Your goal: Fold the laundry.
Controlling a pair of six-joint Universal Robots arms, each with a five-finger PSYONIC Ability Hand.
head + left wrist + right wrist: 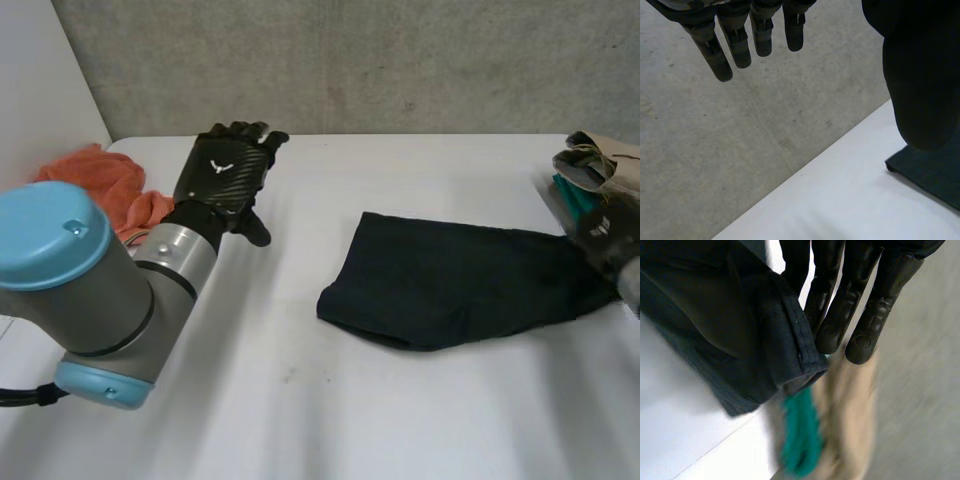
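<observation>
Garment (pixel 450 280) on table (pixel 300 400), right of centre; crumpled cloth (pixel 100 180) far left; clothes pile (pixel 595 165) behind garment's right end.

You look at a white table (pixel 300 420) backed by a grey concrete wall (pixel 380 60), with a pale panel (pixel 40 90) at its left.

The left arm (pixel 100 290) is grey metal with light-blue caps; its black left hand (pixel 222 170) has a woven-carbon back and white emblem.

Dark navy garment (pixel 455 280) folded, lying right of centre.
</observation>
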